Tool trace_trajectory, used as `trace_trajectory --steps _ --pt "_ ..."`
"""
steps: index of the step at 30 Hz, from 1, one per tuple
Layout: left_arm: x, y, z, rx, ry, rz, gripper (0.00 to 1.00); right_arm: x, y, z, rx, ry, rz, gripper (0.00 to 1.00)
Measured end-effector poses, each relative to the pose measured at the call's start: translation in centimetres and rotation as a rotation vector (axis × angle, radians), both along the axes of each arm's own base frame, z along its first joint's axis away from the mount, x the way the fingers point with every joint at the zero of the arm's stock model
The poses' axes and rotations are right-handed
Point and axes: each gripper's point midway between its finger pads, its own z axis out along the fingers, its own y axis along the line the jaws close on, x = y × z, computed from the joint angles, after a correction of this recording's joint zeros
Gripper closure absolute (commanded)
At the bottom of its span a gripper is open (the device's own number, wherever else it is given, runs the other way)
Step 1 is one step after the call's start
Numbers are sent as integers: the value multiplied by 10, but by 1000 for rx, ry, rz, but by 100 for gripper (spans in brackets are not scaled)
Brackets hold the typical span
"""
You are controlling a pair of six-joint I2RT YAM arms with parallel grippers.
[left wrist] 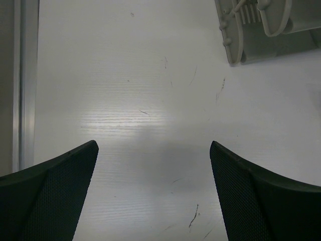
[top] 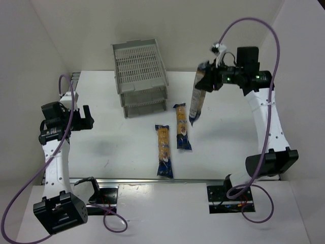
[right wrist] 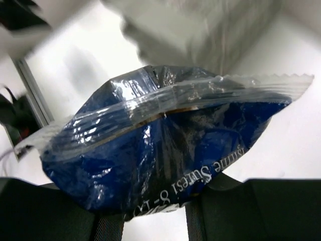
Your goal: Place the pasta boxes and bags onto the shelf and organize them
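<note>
From above, the right fingers (top: 207, 77) are clamped on the top end of one pasta bag (top: 196, 104), which dangles below them over the desk (top: 101, 147). A second bag (top: 182, 127) and a third bag (top: 163, 150) lie flat, lower and to their left. The shelf (top: 139, 76) stands further left.

The left fingers (top: 87, 118) are spread (nothing between them). The left wrist view shows bare desk between those fingers and a shelf corner (left wrist: 251, 40) ahead to the right.

In the right wrist view, the bag's blue end (right wrist: 165, 150) sits pinched between the fingers, with the shelf blurred beyond.
</note>
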Motion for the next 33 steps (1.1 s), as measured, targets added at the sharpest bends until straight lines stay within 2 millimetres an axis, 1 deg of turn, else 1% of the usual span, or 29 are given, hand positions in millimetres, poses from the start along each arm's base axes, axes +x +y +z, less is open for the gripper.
trace_trajectory --steps 2,4,6,8,9,10,11,12,15,17,19,21,23,24,27,30,33 --pt "0 0 0 -3 1 2 1 2 18 53 68 -106 31 100" --pt "0 0 -1 -12 2 8 1 4 42 107 201 -164 88 100" --pt "1 -1 -2 -18 6 10 4 4 67 159 347 -200 180 100" --pt "3 0 -3 -21 10 9 4 8 95 197 448 -233 292 100" --pt "4 0 -3 -23 14 9 4 13 107 208 479 -258 336 100" --pt "6 1 -3 -25 16 8 5 18 121 213 506 -271 379 100" --pt "8 1 -3 -26 19 8 5 22 136 212 534 -265 422 100" --pt "10 2 -4 -28 23 8 5 26 149 206 554 -237 453 100" --pt "14 4 -6 -32 35 9 5 43 184 170 583 -115 530 100" --pt "16 5 -8 -35 44 9 5 61 204 140 590 -50 542 100" --pt "18 5 -11 -41 55 10 5 82 215 111 592 -3 521 100" --pt "21 6 -12 -45 64 9 5 103 220 88 595 29 478 100" --pt "24 7 -10 -43 61 9 5 120 221 72 597 43 439 100" --pt "26 8 -8 -42 57 9 5 126 221 66 598 50 423 100" --pt "31 10 0 -34 38 9 5 134 220 61 606 60 402 100" --pt "35 11 4 -29 26 8 5 135 219 68 619 28 400 100" --pt "36 12 3 -31 30 8 5 139 219 73 634 2 383 100"
